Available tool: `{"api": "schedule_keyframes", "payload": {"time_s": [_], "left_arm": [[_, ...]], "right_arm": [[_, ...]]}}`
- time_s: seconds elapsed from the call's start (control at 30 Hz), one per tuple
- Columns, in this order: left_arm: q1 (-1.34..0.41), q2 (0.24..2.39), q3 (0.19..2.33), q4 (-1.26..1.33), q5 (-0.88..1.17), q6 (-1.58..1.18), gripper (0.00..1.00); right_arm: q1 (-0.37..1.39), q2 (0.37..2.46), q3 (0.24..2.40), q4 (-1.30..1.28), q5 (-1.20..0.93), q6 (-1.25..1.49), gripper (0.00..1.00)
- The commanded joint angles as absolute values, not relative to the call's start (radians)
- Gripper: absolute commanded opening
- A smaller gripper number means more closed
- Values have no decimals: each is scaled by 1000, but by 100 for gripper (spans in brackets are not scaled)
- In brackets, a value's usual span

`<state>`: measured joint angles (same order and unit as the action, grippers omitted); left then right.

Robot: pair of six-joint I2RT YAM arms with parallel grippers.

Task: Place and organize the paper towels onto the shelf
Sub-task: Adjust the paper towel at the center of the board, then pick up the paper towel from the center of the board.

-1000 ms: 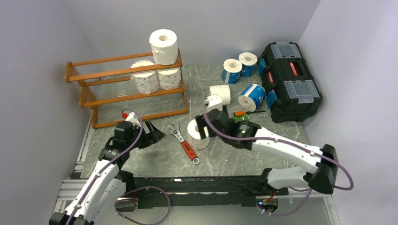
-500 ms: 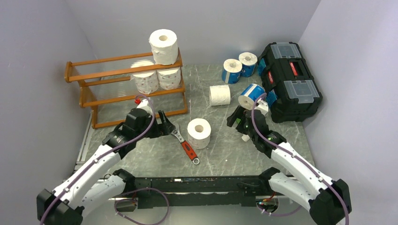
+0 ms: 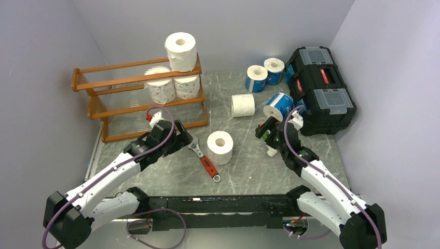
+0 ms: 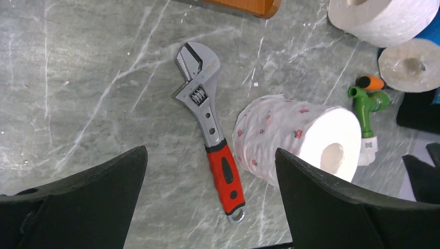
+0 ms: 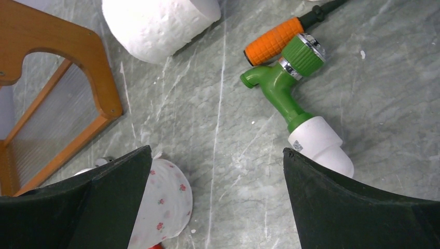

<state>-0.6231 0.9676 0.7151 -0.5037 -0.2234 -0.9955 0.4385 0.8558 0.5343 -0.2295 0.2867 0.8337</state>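
Grey marbled table point(image 3: 244, 168) between pale lilac walls point(image 3: 233, 31) carries the shelf point(image 3: 129, 78), loose rolls point(image 3: 220, 147), a wrench point(image 3: 205, 161) and a toolbox point(image 3: 321, 91); left gripper point(image 4: 208, 171) and right gripper point(image 5: 217, 155) both gape, empty

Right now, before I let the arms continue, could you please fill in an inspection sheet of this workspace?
Surface: grey marbled table, small white specks, no spill seen.
Job's things: shelf holds three paper towels, one on top and two on the middle tier; five more sit loose on the table, the printed roll nearest the arms.
Clutter: wrench, green tap, orange-handled screwdriver, black toolbox.
Grippers: left gripper and right gripper both open, holding nothing.
Cables: purple cable along each arm; no snag seen.
Surroundings: plain walls; nothing else seen.
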Motion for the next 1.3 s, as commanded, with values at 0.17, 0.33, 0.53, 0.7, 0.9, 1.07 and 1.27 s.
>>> {"api": "schedule_keyframes", "payload": {"time_s": [0.17,0.33,0.53,0.7,0.9,1.07,1.27], "left_arm": [[-623,1030,827,-558,-248,-1072,99],[-626,1011,750,-389,-138,-1068,95],[-701,1133,907,-511,-170,-1046,91],[-793,1181,933,-483,-200,-1075,91],[-831,1272,1004,-565,-215,-1165,89],[-856,1354,1096,-659,-228,-1230,85],[-857,1402,1103,-646,-188,-1265,81]], "right_arm": [[413,845,526,-170,203,782,100],[410,801,498,-143,192,773,100],[408,798,485,-135,178,766,100],[408,795,473,-130,171,767,100],[407,785,461,-129,168,768,100],[407,781,454,-129,161,773,99],[407,771,460,-142,165,764,99]]}}
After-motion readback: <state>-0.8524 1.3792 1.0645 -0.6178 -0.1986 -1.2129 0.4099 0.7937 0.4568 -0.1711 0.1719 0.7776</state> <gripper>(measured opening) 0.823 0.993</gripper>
